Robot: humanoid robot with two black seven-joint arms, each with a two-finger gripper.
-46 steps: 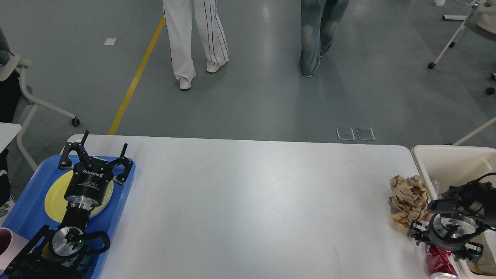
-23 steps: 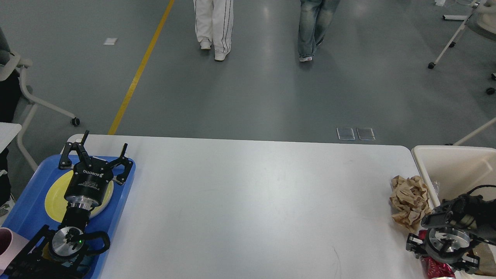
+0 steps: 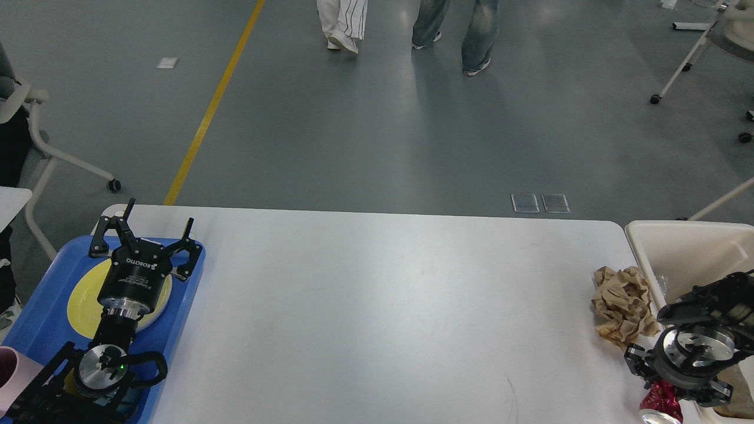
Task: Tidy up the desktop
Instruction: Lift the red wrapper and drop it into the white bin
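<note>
Since the earlier frames the right arm has shifted a little at the lower right edge, and the crushed red metal can under it now shows more of its silver end, while the two walkers on the grey floor have gone farther away. That arm's right gripper is seen end-on and dark, so whether its fingers are apart or pressed on the can cannot be told; the can lies just below it at the near right corner of the large white rectangular desktop. A crumpled wad of brown paper lies on the desktop just beyond and left of that gripper, beside the cream-beige plastic bin. Far across the desktop, the left gripper holds its black fingers spread wide apart and empty over the round yellow plate, which rests in the blue plastic tray behind those fingers.
</note>
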